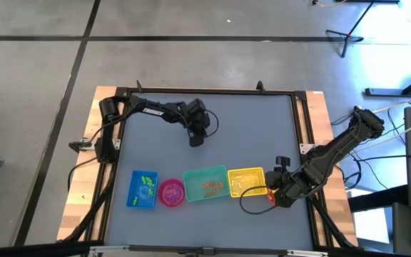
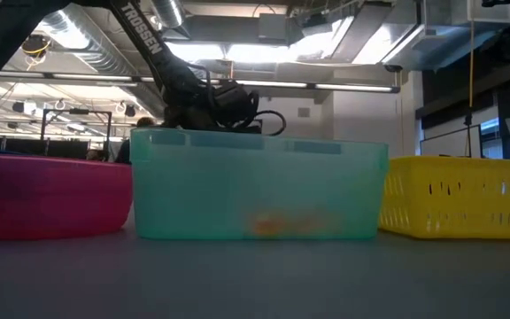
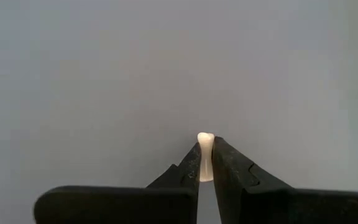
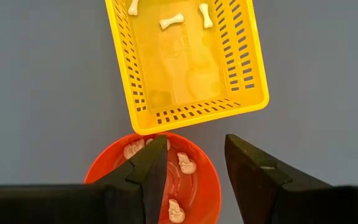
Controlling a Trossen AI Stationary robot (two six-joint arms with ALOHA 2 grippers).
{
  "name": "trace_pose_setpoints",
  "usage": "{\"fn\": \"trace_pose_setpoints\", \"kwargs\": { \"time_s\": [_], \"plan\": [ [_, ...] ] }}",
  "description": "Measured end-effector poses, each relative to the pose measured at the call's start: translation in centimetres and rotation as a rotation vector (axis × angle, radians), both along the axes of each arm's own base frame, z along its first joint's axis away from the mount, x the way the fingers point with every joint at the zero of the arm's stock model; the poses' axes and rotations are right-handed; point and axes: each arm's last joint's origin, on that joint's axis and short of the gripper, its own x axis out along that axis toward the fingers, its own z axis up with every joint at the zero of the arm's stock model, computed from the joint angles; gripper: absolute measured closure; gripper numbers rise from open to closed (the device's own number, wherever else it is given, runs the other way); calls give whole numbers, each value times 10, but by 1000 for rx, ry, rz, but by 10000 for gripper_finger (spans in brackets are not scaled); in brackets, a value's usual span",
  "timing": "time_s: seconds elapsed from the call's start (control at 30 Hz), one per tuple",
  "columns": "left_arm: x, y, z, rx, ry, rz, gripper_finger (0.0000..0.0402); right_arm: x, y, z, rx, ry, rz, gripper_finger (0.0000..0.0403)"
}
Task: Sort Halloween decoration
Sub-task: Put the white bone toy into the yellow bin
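In the left wrist view, my left gripper (image 3: 205,146) is shut on a small white, bone-shaped decoration (image 3: 204,140). Seen from above, this gripper (image 1: 196,140) is over the bare middle of the grey table. My right gripper (image 4: 194,146) stands open above an orange bowl (image 4: 104,171) that holds white skull trinkets (image 4: 185,163). The bowl sits at the right end of a yellow basket (image 4: 185,62) with white bones (image 4: 171,22) inside. The right gripper's fingers touch nothing. From above, that gripper (image 1: 275,194) is at the right end of the row of containers. My left gripper pinches the white bone trinket between its two fingertips (image 3: 222,155). One knobbed end (image 3: 204,135) sticks out just past the tips. The fingers slant down toward the table's near edge. Whether the trinket is clear of the table I cannot tell.
A row of containers lines the near edge: a blue box (image 1: 143,190) with green trinkets, a pink bowl (image 1: 171,192), a teal tub (image 1: 205,183) with orange trinkets, and the yellow basket (image 1: 246,180). The teal tub (image 2: 259,190) fills the middle of the low view. Bare table lies behind the row.
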Motion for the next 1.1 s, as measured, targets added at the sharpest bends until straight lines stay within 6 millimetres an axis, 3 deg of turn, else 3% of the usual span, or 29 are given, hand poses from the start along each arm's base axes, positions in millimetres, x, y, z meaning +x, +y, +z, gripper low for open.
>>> {"fn": "trace_pose_setpoints", "kwargs": {
  "time_s": [0.27,0.53,0.87,1.1],
  "plan": [
    [11,-8,7,-93,-119,-2,385,0,0,0,0,-1,0,244],
    [35,-32,25,-175,-316,-11,385,0,0,0,0,-1,0,244],
    [65,-96,57,-192,-638,-92,384,0,0,0,0,-1,0,244],
    [70,-150,61,-153,-671,-98,384,0,0,0,0,-1,1,244]
  ]
}}
